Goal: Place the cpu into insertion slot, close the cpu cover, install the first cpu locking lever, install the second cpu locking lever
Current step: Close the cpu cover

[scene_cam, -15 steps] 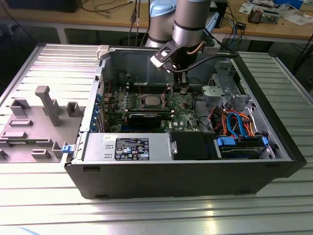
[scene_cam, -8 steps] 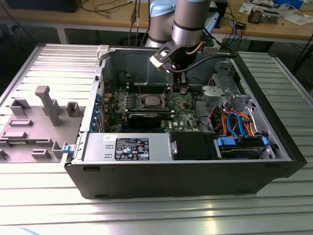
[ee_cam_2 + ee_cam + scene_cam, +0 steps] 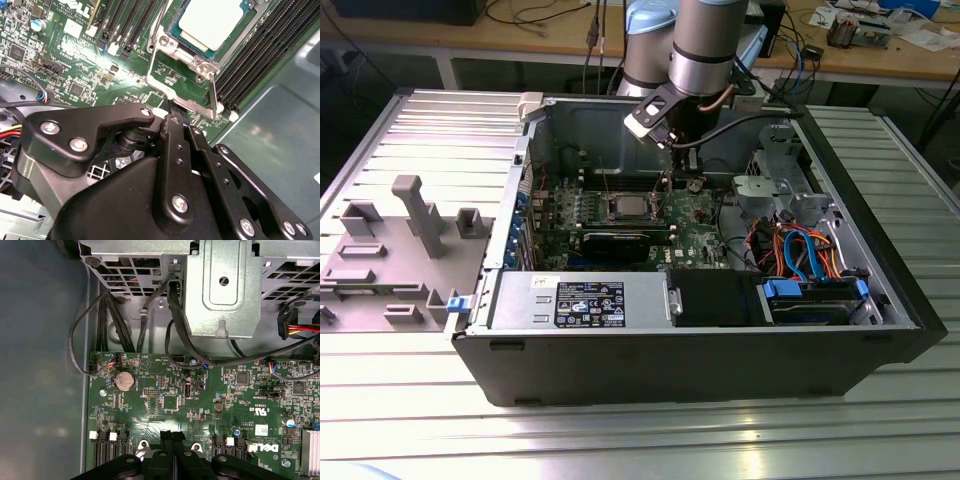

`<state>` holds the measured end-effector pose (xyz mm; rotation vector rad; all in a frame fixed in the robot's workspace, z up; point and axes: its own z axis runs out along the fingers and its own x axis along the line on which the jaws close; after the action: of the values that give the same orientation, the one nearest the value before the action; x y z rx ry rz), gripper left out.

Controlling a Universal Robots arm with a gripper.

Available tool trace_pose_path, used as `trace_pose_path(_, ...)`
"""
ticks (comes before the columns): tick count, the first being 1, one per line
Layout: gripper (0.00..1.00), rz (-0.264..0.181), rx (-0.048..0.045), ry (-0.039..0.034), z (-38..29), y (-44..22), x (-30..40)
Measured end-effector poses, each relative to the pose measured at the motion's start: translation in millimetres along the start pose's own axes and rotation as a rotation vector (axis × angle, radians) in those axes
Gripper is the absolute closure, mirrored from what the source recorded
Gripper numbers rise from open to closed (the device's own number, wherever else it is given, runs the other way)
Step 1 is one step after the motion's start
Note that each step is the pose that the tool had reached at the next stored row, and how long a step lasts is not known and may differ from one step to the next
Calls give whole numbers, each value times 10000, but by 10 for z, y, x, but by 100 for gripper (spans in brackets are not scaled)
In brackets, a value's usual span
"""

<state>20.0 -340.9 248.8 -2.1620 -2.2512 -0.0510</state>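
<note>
Closest to the lens in both wrist views, the gripper [image 3: 181, 120] is seen with its black fingers pressed together, tips down at the motherboard [image 3: 165, 400] just beside the socket. Nothing is caught between them. The cpu [image 3: 212, 22] is seated in the insertion slot, which is hidden beneath it. The cpu cover [image 3: 169, 45] stands open at the socket's side, leaving the cpu's metal top uncovered. A thin wire lever [image 3: 214, 92] is seen along the cover's edge nearest the fingertips; whether it is latched cannot be told.

Trouble is judged likeliest from a slip. A rod so thin and springy could escape the fingertips and snap back, or the tips could be dragged across the memory slots [image 3: 255, 55] just beside the socket. Room is bounded by the far case wall [image 3: 590, 130], and by the drive cage [image 3: 770, 195] and loose cables [image 3: 172, 325] on the exterior view's right. Open space is found only upward.
</note>
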Motion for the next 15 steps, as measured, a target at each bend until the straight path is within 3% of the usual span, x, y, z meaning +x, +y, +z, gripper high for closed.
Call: trace_pose_path(15,89,1,23,0,7,-42,1)
